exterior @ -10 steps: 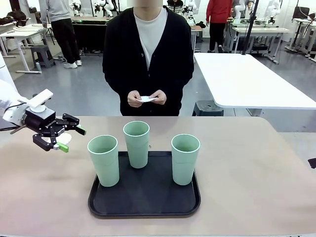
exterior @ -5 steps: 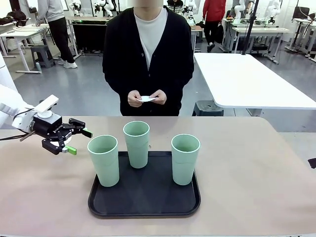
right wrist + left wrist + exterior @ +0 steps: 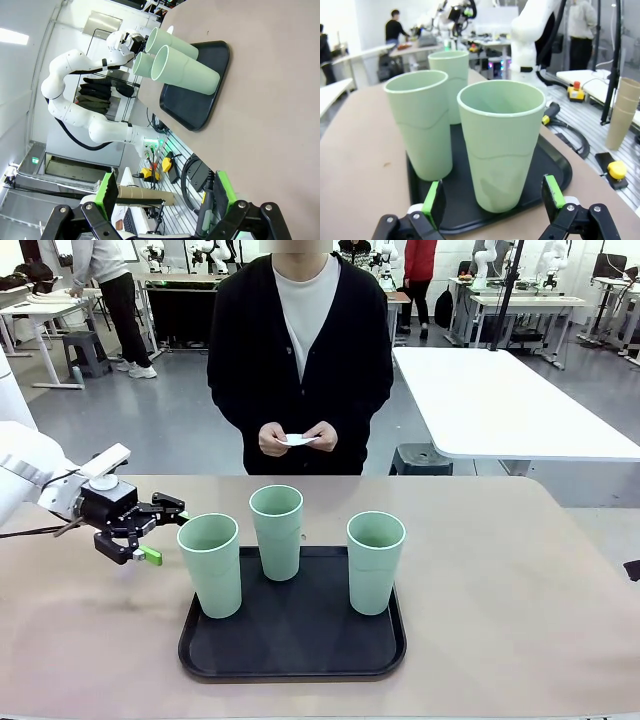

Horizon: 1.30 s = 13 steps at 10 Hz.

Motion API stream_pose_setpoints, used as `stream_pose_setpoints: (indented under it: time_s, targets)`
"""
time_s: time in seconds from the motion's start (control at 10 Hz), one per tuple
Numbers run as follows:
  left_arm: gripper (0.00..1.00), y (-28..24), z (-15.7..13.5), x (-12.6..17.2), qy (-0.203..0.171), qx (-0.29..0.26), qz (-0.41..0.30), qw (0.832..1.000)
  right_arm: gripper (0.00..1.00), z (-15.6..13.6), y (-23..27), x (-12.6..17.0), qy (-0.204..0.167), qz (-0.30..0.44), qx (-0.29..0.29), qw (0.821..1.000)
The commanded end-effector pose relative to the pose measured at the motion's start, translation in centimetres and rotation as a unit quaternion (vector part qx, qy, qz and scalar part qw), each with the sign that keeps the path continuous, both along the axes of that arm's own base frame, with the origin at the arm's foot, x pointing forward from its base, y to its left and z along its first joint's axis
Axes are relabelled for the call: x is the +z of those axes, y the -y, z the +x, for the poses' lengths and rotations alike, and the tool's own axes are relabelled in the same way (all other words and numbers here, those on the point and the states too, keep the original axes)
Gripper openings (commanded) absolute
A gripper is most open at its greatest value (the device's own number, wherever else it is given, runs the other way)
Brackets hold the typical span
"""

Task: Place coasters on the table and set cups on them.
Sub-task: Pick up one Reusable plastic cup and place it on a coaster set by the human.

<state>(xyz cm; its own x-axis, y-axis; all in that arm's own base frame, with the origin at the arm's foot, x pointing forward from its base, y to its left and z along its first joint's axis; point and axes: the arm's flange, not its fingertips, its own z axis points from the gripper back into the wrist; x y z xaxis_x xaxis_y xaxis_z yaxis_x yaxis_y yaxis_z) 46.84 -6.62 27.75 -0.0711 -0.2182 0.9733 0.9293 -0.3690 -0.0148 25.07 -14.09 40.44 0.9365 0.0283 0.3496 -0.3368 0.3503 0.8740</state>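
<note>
Visibly matte tapered cups (image 3: 277, 535), shallow black tray (image 3: 300, 632), possibly paper coaster (image 3: 297, 441).

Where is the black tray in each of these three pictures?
Front view: the tray lies low in the middle.
Left wrist view: the tray runs across the lower middle, its bare corner to the right.
Right wrist view: the tray sits in the upper middle, turned sideways.
Shared landmark: the three green cups standing on it.
</note>
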Motion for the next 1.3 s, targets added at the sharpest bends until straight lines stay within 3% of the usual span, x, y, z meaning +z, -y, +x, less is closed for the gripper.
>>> stream_pose_setpoints:
  time_s: [0.0, 1.2]
  targets:
    - [1.0, 0.6, 0.5, -0.2, 0.0, -0.02, -0.004, 1.0, 1.0, 0.1, 0.1, 0.0, 0.008, 0.002, 0.001, 1.0]
    - [1.0, 6.3, -0.4, -2.2, -0.011, -0.083, 0.002, 0.996, 1.0, 0.1, 0.1, 0.0, 0.008, 0.002, 0.001, 1.0]
